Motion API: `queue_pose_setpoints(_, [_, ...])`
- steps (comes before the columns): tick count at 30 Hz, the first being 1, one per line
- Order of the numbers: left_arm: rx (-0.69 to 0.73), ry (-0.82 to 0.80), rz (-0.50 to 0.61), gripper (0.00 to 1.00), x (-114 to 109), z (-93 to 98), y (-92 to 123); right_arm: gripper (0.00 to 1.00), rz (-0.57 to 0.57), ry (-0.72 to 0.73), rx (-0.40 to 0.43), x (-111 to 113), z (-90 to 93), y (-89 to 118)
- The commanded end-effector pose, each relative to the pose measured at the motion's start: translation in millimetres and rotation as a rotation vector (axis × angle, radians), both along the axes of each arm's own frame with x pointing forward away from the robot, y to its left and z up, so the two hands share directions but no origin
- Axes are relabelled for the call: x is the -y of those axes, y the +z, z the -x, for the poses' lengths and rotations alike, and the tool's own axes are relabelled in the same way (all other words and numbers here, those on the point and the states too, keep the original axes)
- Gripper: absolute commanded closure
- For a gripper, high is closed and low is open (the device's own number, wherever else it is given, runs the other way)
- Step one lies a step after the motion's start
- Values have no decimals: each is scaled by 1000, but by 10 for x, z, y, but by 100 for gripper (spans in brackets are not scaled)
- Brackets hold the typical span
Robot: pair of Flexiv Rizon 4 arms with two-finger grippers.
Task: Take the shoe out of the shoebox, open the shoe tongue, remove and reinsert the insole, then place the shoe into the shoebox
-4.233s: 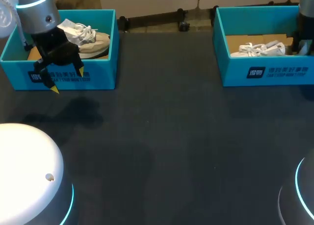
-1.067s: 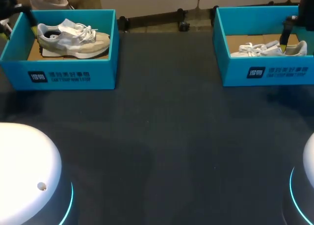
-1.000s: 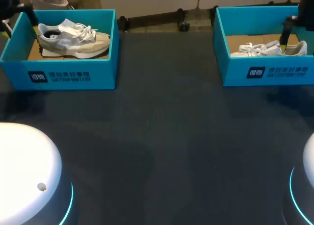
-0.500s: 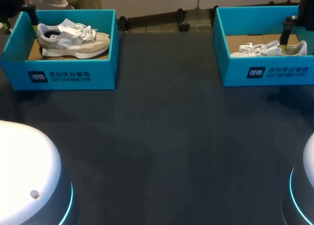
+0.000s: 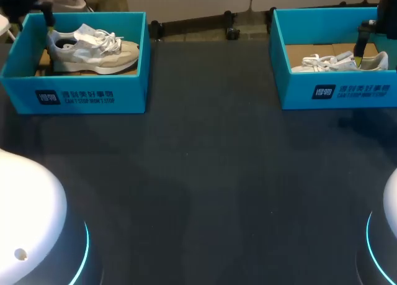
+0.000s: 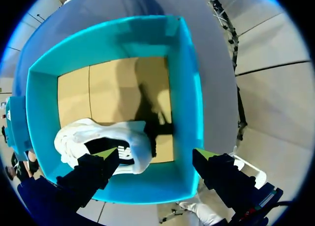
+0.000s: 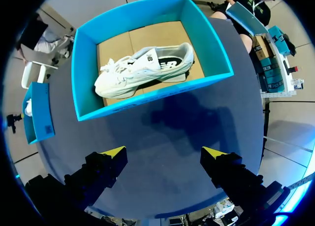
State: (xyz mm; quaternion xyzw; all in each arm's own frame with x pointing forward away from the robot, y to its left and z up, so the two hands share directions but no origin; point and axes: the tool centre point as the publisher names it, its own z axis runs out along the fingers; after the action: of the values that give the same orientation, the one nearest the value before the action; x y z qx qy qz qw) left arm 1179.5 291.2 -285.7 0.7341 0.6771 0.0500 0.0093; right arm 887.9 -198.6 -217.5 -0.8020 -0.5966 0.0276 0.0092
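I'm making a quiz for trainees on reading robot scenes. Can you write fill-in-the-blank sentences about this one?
The left sneaker lies ____ the left shoebox. The left sneaker is beige and white, while the right sneaker, in the right shoebox, is all ____. The left pincer and the right pincer are both ____.
Missing words: inside; white; open.

On surface (image 5: 205, 173): left shoebox (image 5: 80, 97) at far-left corner, right shoebox (image 5: 338, 92) at far-right corner, well apart. Inside the left one lies left shoe (image 5: 93, 52); inside the right one, right shoe (image 5: 329, 63).
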Motion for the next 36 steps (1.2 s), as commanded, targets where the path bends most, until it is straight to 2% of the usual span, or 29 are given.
queue_pose_setpoints(1, [-14,-13,7,0,37,-147,-74,0,1,-1,2,-3,6,-1])
queue_pose_setpoints(11, [-20,-27,-7,0,134,-104,-242,0,1,-1,2,-3,6,-1])
queue_pose_setpoints(12, [-20,-22,-10,2,149,-130,-317,0,1,-1,2,-3,6,-1])
queue_pose_setpoints(18, [-31,-14,-8,0,159,-151,-454,0,1,-1,2,-3,6,-1])
queue_pose_setpoints(24, [-39,-3,-15,0,177,-148,-558,0,1,-1,2,-3,6,-1])
queue_pose_setpoints(36, [-48,17,-35,0,159,-262,-746,0,1,-1,2,-3,6,-1])
